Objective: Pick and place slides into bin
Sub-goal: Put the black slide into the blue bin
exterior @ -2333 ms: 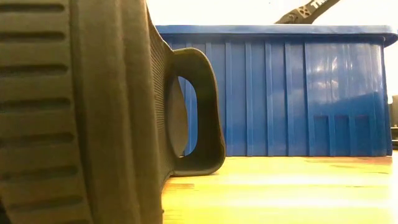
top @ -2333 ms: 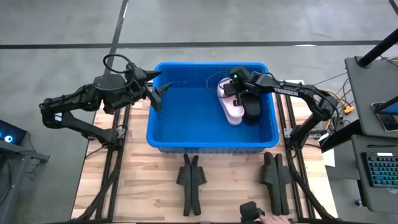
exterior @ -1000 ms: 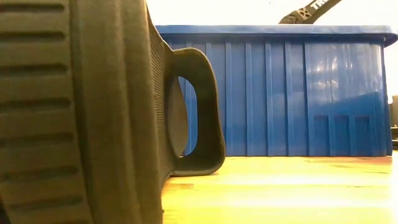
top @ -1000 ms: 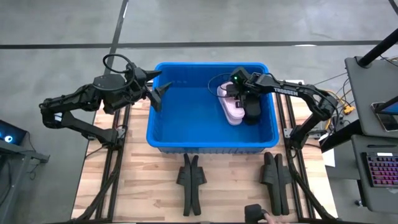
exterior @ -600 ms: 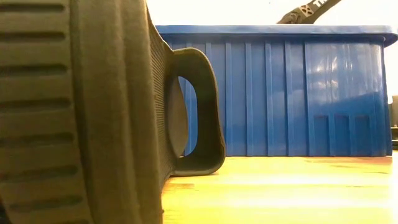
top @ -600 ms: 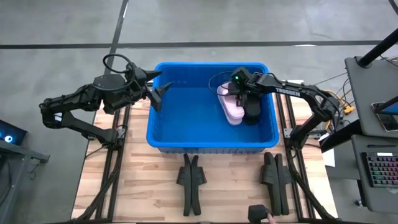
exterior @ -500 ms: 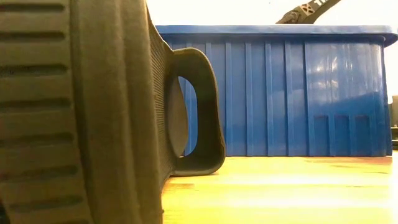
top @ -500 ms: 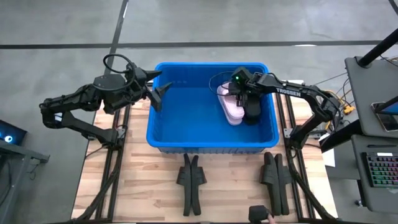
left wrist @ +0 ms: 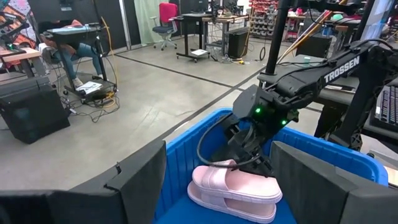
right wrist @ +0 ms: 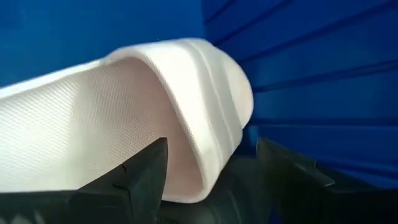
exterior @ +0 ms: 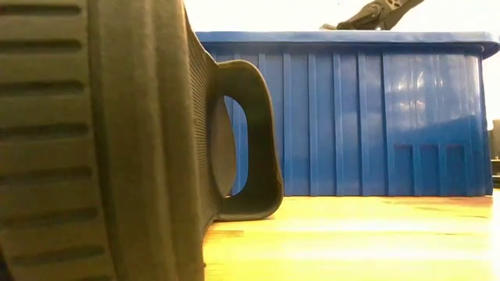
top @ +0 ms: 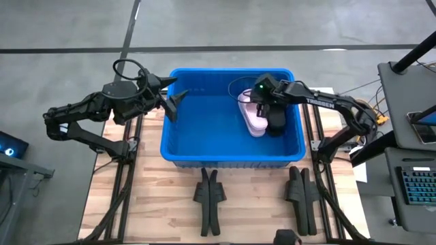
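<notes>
The blue bin (top: 178, 139) stands mid-table. Inside it, at its right end, pink slides (top: 251, 116) lie beside a black slide (top: 276, 124). My right gripper (top: 263, 101) is low in the bin and open over the pink slides' end (right wrist: 217, 118); something dark (right wrist: 239, 186) lies between its fingers. My left gripper (top: 172, 103) hangs open at the bin's left rim, holding nothing. Two black pairs of slides (top: 210, 196) (top: 302, 197) stand on edge on the table in front of the bin. My right gripper comes at the pink slide's rounded end (right wrist: 208, 155) with open fingers, one (right wrist: 146, 174) close beside it. Whether it touches the slide, I cannot tell. The slide lies in the bin against the blue wall (right wrist: 311, 93).
A black slide (exterior: 117, 140) stands on edge right in front of the low camera and hides the table's left half there. A dark object (top: 286, 236) shows at the near edge. The bin's left half (top: 204, 129) holds no slides. Desks and chairs stand beyond.
My right arm has shifted a little over the bin, showing lower and farther left above the rim in the low view. The slides in the bin have stayed put. A hand with a dark object at the table's near edge has drawn back.
</notes>
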Robot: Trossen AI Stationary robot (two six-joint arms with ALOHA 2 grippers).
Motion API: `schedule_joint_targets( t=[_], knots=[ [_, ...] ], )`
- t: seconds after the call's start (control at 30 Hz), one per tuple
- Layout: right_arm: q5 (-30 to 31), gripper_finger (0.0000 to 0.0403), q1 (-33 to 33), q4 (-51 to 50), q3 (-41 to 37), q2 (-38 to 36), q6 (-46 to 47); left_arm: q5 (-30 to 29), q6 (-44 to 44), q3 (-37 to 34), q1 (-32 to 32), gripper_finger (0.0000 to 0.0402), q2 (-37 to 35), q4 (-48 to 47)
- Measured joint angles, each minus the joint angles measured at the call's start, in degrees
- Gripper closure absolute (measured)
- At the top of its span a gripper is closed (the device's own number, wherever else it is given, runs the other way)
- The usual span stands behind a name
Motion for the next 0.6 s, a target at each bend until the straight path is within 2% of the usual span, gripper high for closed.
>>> schedule_joint_targets(
  t=[0.23,0.4,0.53,0.6],
  knots=[
    [-0.07,0.0163,1.00,-0.38,0.00,-4.70,2.19,0.01,0.00,0.00,-0.02,0.0130,0.00,-0.01],
    [0.02,0.0165,1.04,-4.97,0.00,-8.29,3.66,0.02,0.02,0.00,-0.02,0.0130,0.00,-0.02],
    [-0.15,0.0165,2.10,-7.55,0.00,-12.05,13.85,0.32,0.02,0.00,0.00,0.0130,0.00,-0.02],
    [-2.42,0.0167,2.79,-7.61,0.00,-14.56,19.15,0.45,0.02,0.00,-0.01,0.0130,0.00,-0.02]
  ],
)
